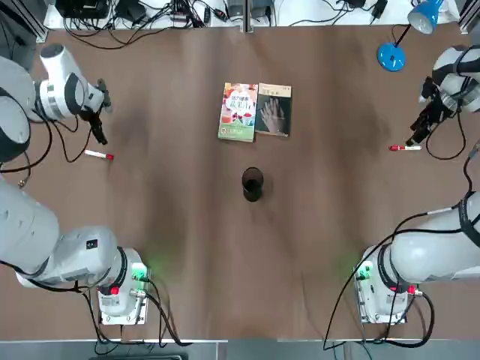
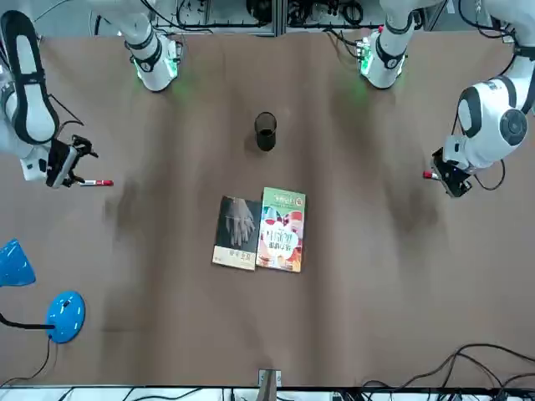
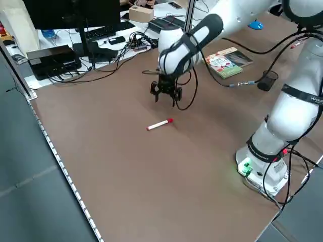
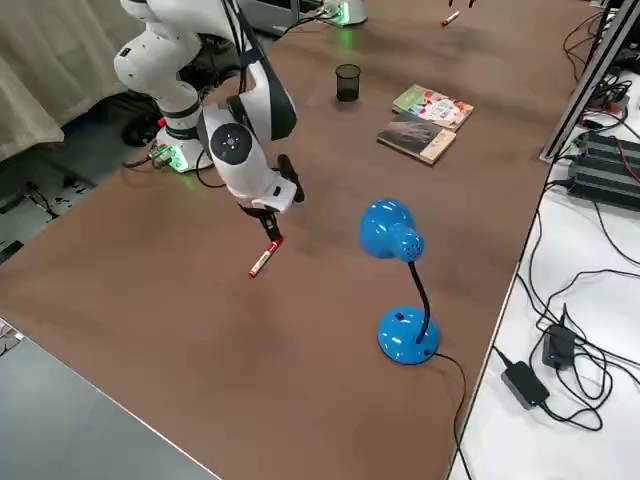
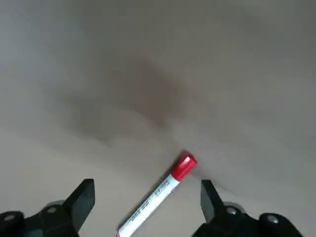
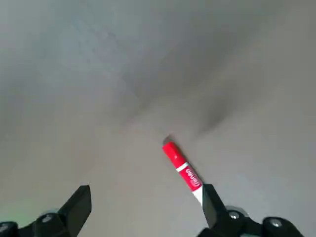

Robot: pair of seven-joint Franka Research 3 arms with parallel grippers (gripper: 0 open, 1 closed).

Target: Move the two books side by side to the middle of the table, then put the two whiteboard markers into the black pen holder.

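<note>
So both books (image 1: 254, 111) sit mid-table by the black pen holder (image 1: 253, 184); left gripper (image 5: 148, 202) and right gripper (image 6: 145, 205) hang spread over each marker (image 5: 157, 196); the right marker (image 6: 183, 171) seems off-centre, maybe it'll roll away

You have a blue desk lamp (image 1: 405, 37) at the top view's upper right, and cables (image 1: 135, 16) along the top edge.
</note>
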